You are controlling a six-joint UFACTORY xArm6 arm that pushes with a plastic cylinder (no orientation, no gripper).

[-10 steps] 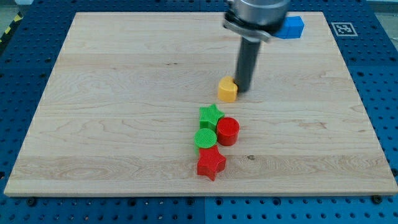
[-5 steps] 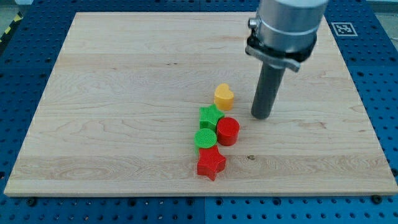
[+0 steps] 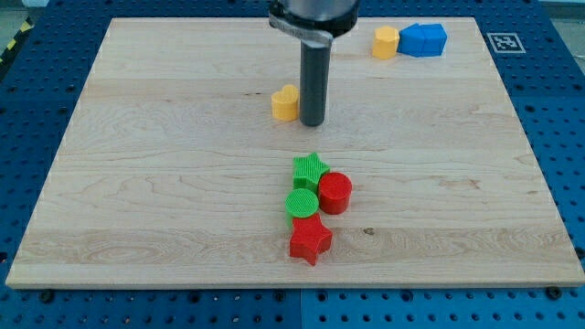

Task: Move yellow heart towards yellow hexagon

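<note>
yellow heart [image 3: 285, 103] lying on the pale wooden board [image 3: 164, 183], above the middle, well apart from the yellow hexagon [image 3: 386, 42] and down toward the view's left of it. my tip [image 3: 313, 122] planted just beside the heart on its view's right, touching or nearly so; cannot tell which. no jaws on this rod, so nothing spread or pinched: just a straight dark shaft coming down from the metal collar at the view's top.

yellow hexagon near the board's upper right, touching or just short of the blue block [image 3: 422, 39] on its right side; shape of the blue one roughly boxy, hard to make out further.

below the heart, toward the view's bottom, a tight cluster: green star [image 3: 310, 170] uppermost, red cylinder [image 3: 335, 193] just beside it on the right, green cylinder [image 3: 302, 203] under the star, red star [image 3: 310, 240] lowest, each touching its neighbour. cluster well apart from the heart and from my tip.
</note>
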